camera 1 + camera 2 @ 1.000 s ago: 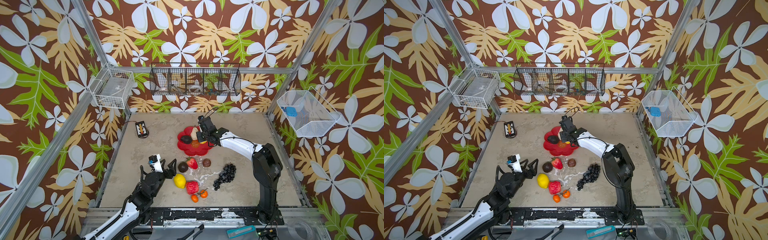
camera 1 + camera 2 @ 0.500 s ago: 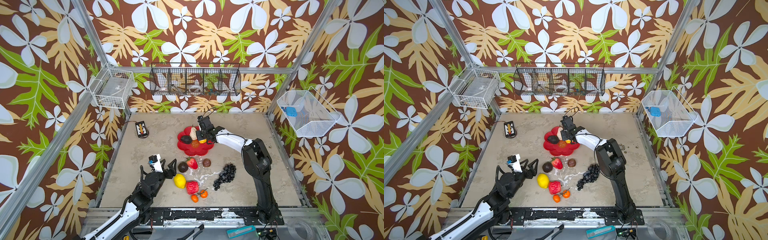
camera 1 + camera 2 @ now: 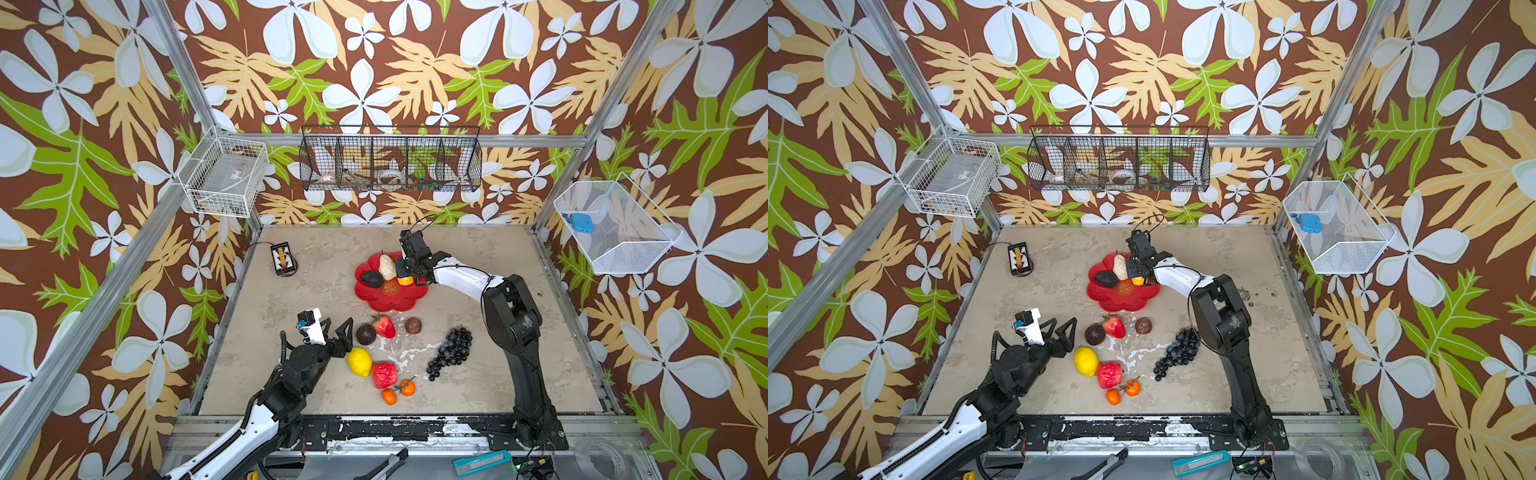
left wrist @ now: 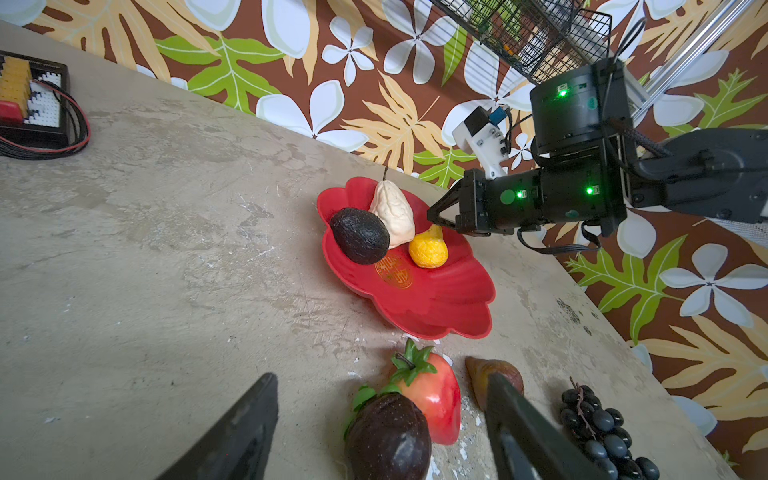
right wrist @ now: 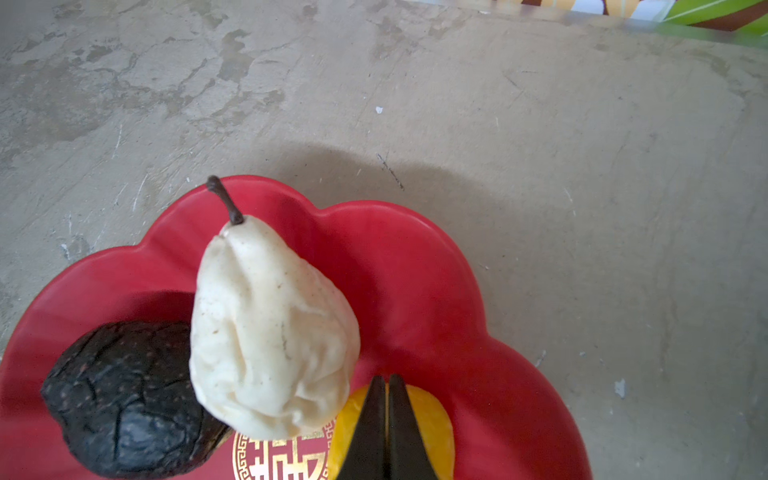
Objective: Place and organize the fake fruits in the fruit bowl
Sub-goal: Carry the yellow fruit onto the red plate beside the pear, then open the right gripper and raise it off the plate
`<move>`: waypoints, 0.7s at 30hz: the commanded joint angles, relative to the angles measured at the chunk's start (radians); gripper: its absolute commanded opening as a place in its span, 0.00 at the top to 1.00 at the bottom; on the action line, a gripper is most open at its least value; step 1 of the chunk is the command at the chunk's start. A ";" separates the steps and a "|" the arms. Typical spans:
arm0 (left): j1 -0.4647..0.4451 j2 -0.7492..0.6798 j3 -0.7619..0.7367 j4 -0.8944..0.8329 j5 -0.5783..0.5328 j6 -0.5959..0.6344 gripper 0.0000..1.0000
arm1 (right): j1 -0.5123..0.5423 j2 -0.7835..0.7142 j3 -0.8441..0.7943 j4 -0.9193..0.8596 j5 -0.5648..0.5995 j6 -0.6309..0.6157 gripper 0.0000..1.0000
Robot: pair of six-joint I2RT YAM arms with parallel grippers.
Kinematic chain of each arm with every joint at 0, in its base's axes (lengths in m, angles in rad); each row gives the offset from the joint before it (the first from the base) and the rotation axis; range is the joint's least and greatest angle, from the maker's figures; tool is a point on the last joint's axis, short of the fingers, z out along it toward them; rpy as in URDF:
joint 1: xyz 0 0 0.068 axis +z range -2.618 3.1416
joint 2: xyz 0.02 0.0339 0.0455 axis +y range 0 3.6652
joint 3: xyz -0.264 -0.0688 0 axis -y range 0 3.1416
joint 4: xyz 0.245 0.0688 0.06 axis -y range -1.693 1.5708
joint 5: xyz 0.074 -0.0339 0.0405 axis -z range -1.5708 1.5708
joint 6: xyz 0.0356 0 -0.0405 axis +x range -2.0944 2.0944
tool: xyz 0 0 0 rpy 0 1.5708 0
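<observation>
The right tool (image 4: 433,219), still clenched over the yellow fruit (image 4: 428,251) beside the pear (image 4: 392,212) in the fruit bowl (image 4: 436,307), has moved down and across; release seems next.

The left arm (image 3: 291,374) has rounded black joint housings, a white link toward the lower left of the frame and a ribbed black hose (image 3: 283,345) alongside. The left pincer (image 3: 340,322) has two black pointed fingers beside a white camera bracket (image 3: 312,328) with a blue part. The right arm (image 3: 513,320) has bulky black links, a glossy white forearm (image 3: 457,275) and thin black cable loops (image 3: 422,220). In the left wrist view, green lights (image 4: 519,194) dot its housings. The right pincer (image 5: 386,380) ends in black tapered wedges.
</observation>
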 commanded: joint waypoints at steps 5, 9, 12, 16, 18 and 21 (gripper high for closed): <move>0.002 -0.002 0.005 0.019 0.001 -0.009 0.21 | -0.001 0.007 0.013 -0.019 0.021 -0.004 0.84; 0.002 -0.002 0.006 0.019 0.001 -0.009 0.21 | -0.001 0.004 0.018 -0.027 0.016 -0.011 0.78; 0.002 -0.001 0.006 0.018 0.001 -0.009 0.21 | -0.001 -0.004 0.014 -0.019 -0.022 -0.021 0.74; 0.002 -0.001 0.005 0.019 0.001 -0.009 0.21 | -0.001 -0.012 0.013 -0.020 -0.039 -0.026 0.69; 0.002 0.000 0.006 0.019 0.001 -0.010 0.21 | -0.001 -0.015 0.014 -0.021 -0.044 -0.027 0.66; 0.002 0.001 0.004 0.020 0.001 -0.010 0.21 | -0.001 -0.021 0.013 -0.023 -0.048 -0.029 0.62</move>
